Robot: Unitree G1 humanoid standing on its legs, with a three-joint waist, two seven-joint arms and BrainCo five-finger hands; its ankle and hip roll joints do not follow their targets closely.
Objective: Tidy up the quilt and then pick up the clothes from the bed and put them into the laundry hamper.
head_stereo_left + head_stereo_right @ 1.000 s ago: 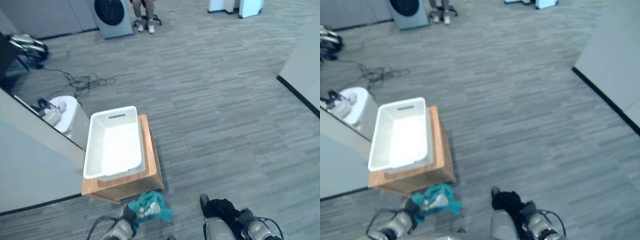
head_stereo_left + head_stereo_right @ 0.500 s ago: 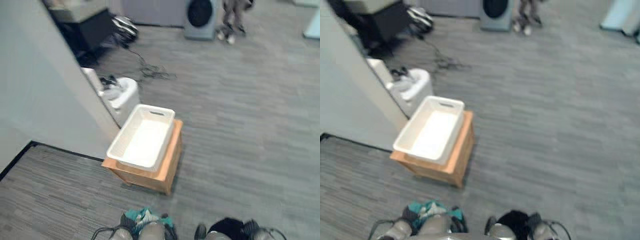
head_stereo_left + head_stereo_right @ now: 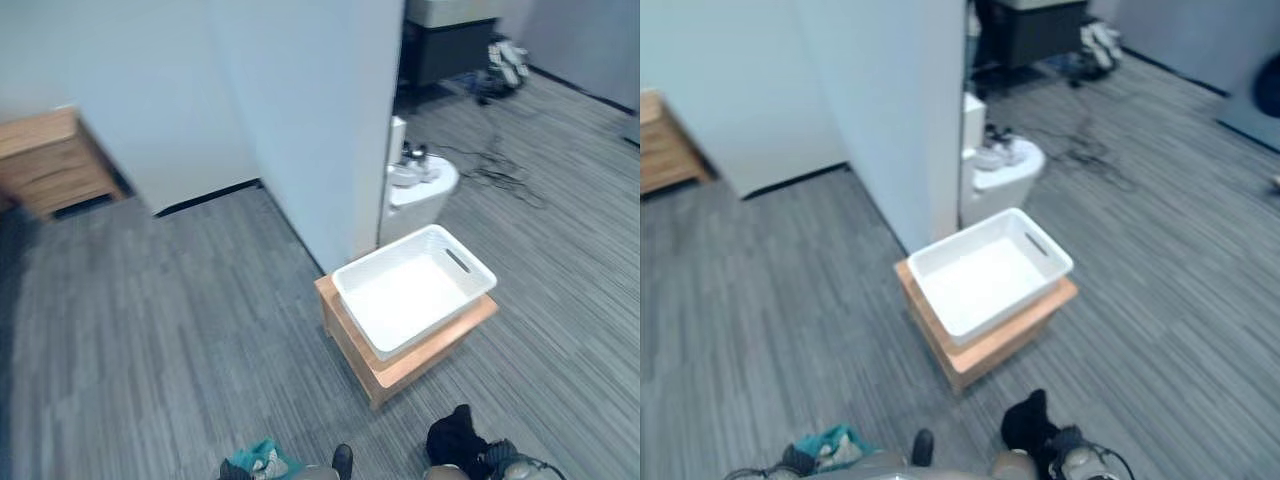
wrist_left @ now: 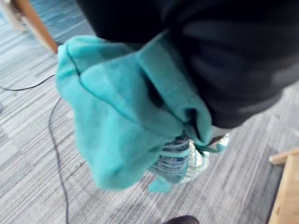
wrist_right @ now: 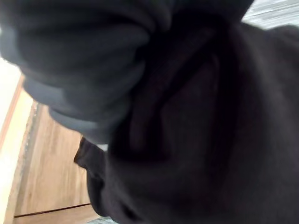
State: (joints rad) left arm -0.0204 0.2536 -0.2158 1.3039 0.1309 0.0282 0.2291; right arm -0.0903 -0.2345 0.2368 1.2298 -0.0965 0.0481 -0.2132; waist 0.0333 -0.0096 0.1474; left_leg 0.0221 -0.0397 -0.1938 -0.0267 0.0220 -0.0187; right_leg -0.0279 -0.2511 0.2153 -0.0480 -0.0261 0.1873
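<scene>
Left hand (image 4: 243, 60) carries a bunched teal cloth garment (image 4: 121, 116), right hand (image 3: 505, 458) a black cloth garment (image 3: 455, 438); I cannot tell either grip. Both hang short of the white plastic laundry hamper (image 3: 414, 290) on its wooden stand (image 3: 420, 355), so loose folds could snag its rim or drop on the grey carpet floor (image 3: 150, 330).

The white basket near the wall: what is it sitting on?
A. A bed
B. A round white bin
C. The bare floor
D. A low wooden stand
D: the white basket rests on a low wooden stand, whose top edge shows around and below the basket, with the grey floor beneath the stand.
</scene>
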